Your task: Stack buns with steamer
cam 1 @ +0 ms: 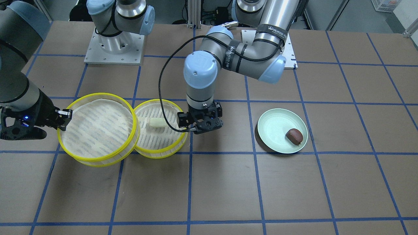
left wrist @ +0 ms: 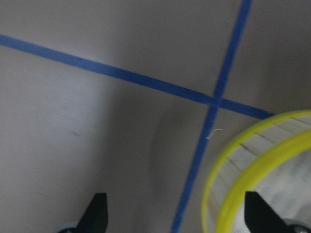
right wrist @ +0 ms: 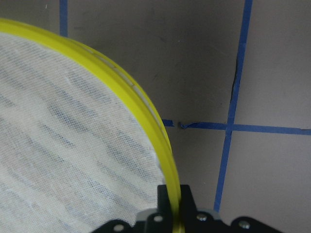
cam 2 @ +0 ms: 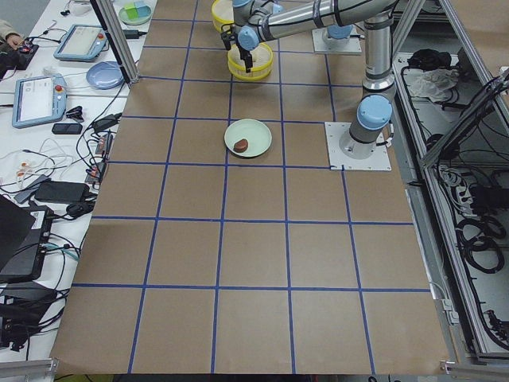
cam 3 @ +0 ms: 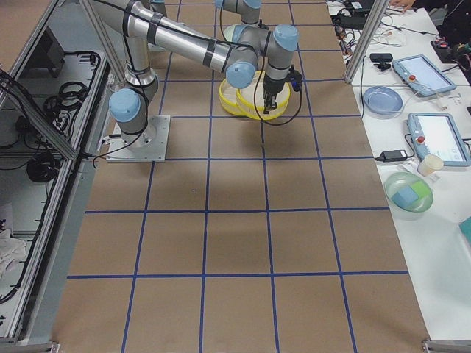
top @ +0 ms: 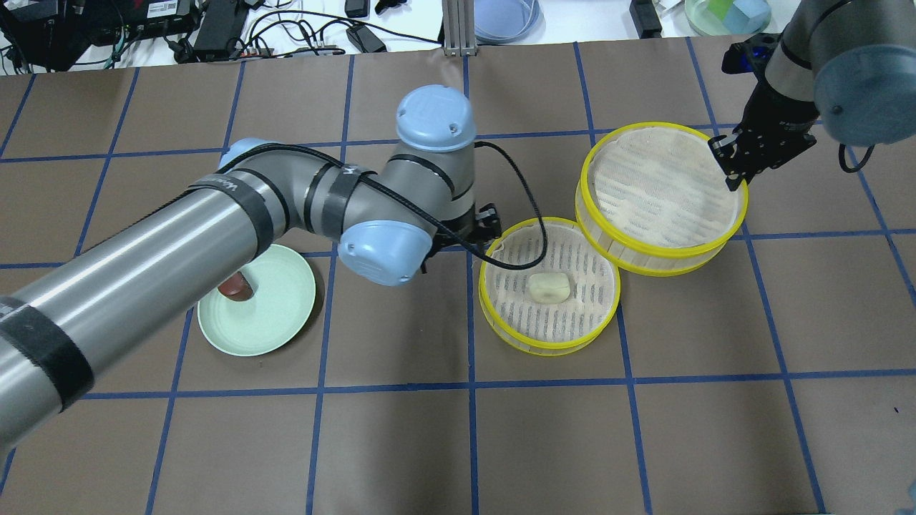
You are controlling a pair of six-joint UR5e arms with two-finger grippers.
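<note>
Yellow plastic rims, pale cloth liners: two steamer tiers. The lower steamer tier (cam 1: 160, 154) sat flat on the tabletop (cam 1: 228, 189) with the cream bun (cam 1: 156, 123) near its middle, so that bun looked already loaded.

The upper steamer tier (cam 1: 98, 95) held nothing. The right pincer (cam 1: 63, 119) was clamped on its rim at the side away from the other tier. The wrist view showed the yellow band running straight into the closed jaws. This tier appeared raised, its near edge overlapping the lower tier's rim. A grip at the outer edge probably left the liner and the stacking side unobstructed.

The left pincer (cam 1: 200, 125) hung low just beside the lower tier, on the plate's side, jaws spread wide and gripping nothing. Its own camera showed only bare tabletop, blue tape and a slice of yellow rim between the fingers (left wrist: 97, 213).

The brown bun (cam 1: 294, 136) lay on the mint-green plate (cam 1: 276, 125), well apart from both tiers, toward the left arm's side. My reading: the plate was the pickup spot, and this bun was not yet moved. The empty tier was likely waiting to cap the loaded one.
</note>
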